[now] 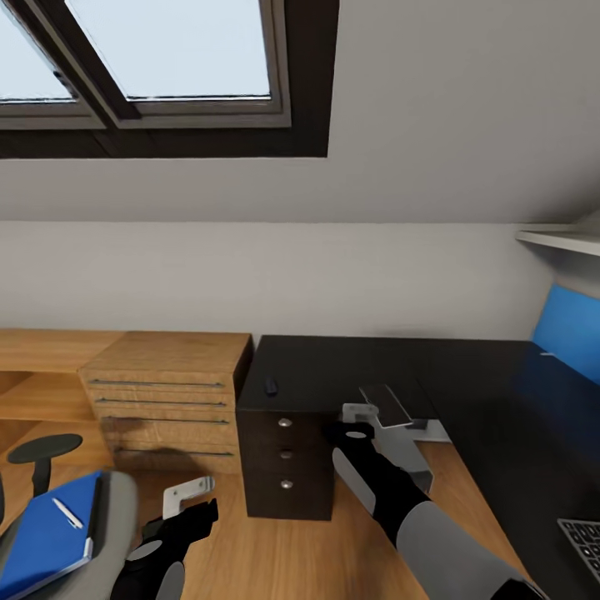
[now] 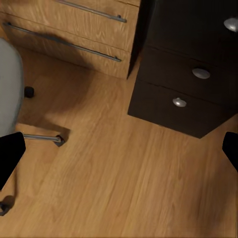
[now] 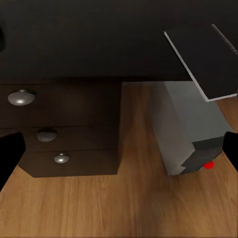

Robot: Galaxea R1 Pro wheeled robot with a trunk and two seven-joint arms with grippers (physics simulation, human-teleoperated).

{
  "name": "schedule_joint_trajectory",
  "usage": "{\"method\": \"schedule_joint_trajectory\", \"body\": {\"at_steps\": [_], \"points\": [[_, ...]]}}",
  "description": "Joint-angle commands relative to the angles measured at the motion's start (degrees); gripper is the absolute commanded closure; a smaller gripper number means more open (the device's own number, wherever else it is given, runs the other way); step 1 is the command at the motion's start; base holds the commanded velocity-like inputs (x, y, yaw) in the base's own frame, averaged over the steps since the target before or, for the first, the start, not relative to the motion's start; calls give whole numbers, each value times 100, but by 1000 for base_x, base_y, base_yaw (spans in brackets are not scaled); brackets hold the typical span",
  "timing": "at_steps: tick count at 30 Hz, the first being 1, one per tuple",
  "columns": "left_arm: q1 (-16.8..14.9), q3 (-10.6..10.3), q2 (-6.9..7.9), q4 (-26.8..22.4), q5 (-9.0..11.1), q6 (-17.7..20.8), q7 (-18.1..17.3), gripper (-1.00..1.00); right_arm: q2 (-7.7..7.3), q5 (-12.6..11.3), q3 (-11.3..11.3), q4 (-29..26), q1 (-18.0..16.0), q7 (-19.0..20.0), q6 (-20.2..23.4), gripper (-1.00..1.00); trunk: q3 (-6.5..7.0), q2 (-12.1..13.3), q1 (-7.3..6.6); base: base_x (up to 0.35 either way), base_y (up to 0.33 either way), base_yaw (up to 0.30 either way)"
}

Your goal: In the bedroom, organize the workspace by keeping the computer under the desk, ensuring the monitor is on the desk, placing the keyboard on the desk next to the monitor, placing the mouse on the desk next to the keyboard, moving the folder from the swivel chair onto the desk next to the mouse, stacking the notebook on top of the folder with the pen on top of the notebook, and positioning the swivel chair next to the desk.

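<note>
Left end effector (image 1: 193,493): fingers standing apart, gripping nothing, hanging over the wood floor (image 2: 124,183) beside the chair (image 1: 117,508). Right end effector (image 1: 357,418): fingers apart, empty, hovering near the computer (image 3: 186,131) under the desk (image 1: 400,367). Folder (image 1: 46,533) with pen (image 1: 67,512) is lying on the chair. Mouse (image 1: 271,385) and keyboard (image 1: 585,546) are sitting on the desk, well apart.

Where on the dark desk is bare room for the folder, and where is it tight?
The dark desk top is bare between the small dark object near its left edge and the blue panel at right, except for a flat dark panel at the front edge. The near right corner is taken by the keyboard. The folder with the pen lies on the swivel chair.
</note>
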Motion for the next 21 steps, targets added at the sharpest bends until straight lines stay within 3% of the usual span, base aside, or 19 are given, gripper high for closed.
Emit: {"method": "schedule_joint_trajectory", "body": {"at_steps": [1, 10, 15, 21], "points": [[-3, -4, -1, -8, 60, 11, 55, -100, 10, -32, 28, -10, -5, -45, 18, -100, -10, -5, 3, 215, -232, 187], [-3, -16, -5, -8, 53, 10, 83, -100, 40, -1, 30, -9, -5, -49, -20, -100, -38, -5, 3, 87, -44, 246], [-3, -20, -8, -8, 52, 9, 82, -100, 33, 10, 31, -16, -5, -55, -22, -100, -51, -5, 3, 265, -2, 189], [-3, -26, -10, -5, 52, 9, 76, -100, 30, 15, 38, -17, 0, -38, -24, -100, -55, -5, 3, 311, 0, 41]]}}
